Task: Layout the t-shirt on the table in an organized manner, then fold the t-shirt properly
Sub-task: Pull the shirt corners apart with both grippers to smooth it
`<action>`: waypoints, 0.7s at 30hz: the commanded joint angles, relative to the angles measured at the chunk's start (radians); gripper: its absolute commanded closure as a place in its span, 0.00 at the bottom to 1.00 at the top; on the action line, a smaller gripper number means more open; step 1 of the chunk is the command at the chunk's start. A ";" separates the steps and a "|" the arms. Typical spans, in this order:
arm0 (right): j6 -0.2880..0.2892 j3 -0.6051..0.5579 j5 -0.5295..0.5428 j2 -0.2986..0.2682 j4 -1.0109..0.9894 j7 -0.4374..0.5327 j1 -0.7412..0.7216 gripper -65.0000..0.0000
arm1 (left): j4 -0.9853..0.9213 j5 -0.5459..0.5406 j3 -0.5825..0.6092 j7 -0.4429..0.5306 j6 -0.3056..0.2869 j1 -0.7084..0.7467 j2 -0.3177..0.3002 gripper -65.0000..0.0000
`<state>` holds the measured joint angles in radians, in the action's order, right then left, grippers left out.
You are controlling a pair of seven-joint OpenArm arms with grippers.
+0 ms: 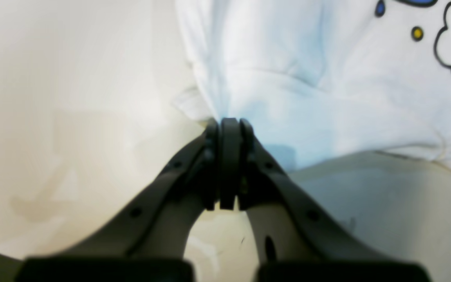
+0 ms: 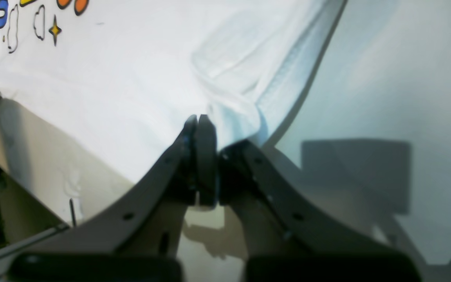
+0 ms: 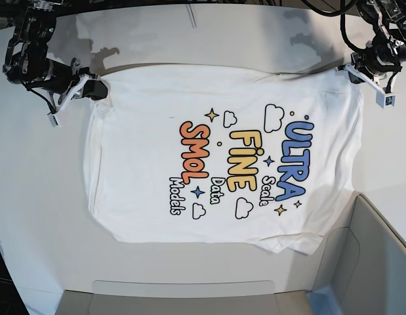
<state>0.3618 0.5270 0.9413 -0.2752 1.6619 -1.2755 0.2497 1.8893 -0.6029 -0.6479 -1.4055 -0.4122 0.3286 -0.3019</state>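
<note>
The white t-shirt (image 3: pixel 222 164) lies spread on the white table (image 3: pixel 32 197), its coloured lettering, clouds and stars facing up. Its far edge is stretched between both grippers. My left gripper (image 3: pixel 350 71) is at the far right corner, shut on a bunched fold of the t-shirt (image 1: pixel 307 78); in the left wrist view its tips (image 1: pixel 229 125) pinch the cloth. My right gripper (image 3: pixel 98 90) is at the far left corner, and in its wrist view the gripper (image 2: pixel 200 119) is shut on the t-shirt (image 2: pixel 131 78), whose held edge is raised well off the table and casts a shadow.
A grey bin-like panel (image 3: pixel 189 298) runs along the near edge, and another (image 3: pixel 380 256) stands at the near right, touching the shirt's near right corner. Bare white tabletop (image 3: pixel 39 230) shows to the left of the shirt. Cables (image 3: pixel 321 8) hang at the far edge.
</note>
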 commanded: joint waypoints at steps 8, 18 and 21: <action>0.003 0.005 0.026 -0.014 0.133 0.004 0.053 1.00 | 0.016 -0.001 -0.120 0.009 0.002 0.030 -0.004 1.00; 0.003 0.005 0.080 -0.014 0.142 0.006 0.107 1.00 | 0.016 -0.001 -0.155 0.009 0.002 0.010 -0.036 1.00; 0.003 0.005 0.077 -0.014 0.140 0.004 0.064 1.00 | 0.016 -0.001 -0.155 0.009 0.002 -0.036 -0.039 1.00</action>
<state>0.3618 0.5266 0.9924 -0.2741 1.7870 -1.2831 0.3199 1.8885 -0.6048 -0.7967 -1.4120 -0.4129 0.2920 -0.3187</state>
